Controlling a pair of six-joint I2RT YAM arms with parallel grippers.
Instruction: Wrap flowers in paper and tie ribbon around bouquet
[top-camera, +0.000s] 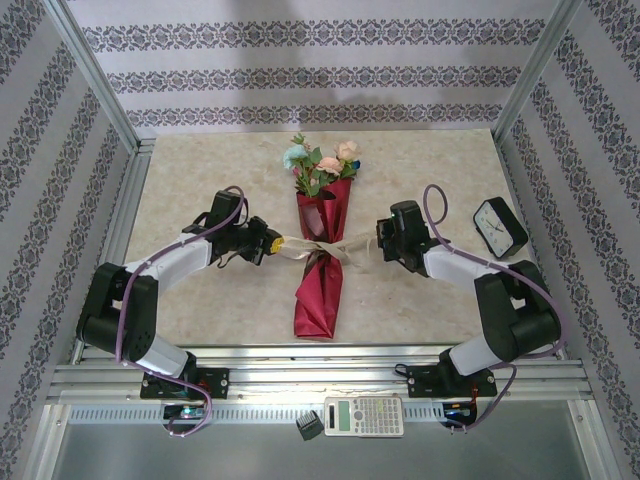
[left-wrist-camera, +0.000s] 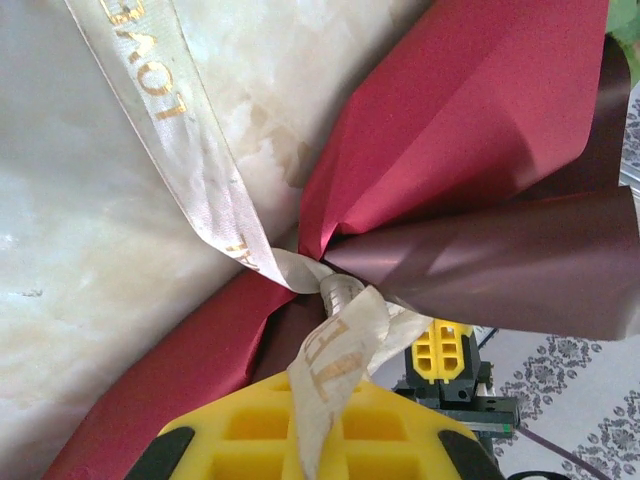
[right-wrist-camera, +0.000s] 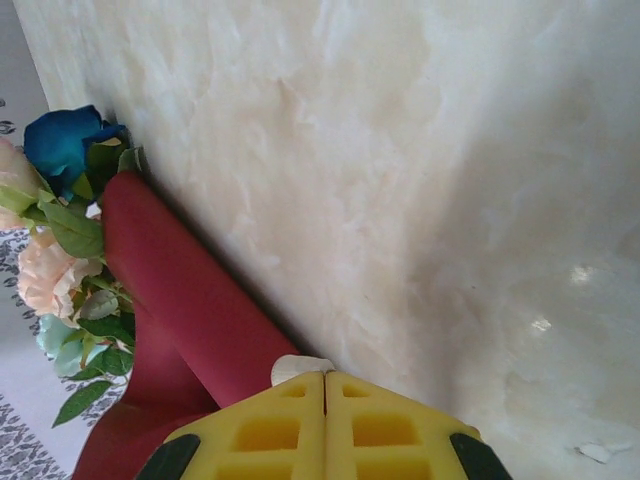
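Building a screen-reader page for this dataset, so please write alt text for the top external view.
A crimson paper bouquet lies lengthwise in the middle of a marble-look table, blooms at the far end, a cream ribbon tied across its waist. The left gripper and right gripper flank it, each gripping one ribbon end. A black clock sits at the table's right edge.

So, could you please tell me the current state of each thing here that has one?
paper, wrapped into a cone, cinched midway.
flowers, wrapped, blooms sticking out.
bouquet, lying flat on the table.
ribbon, knotted around the paper, ends drawn out sideways.
left gripper, shut on the ribbon.
right gripper, shut on the ribbon.
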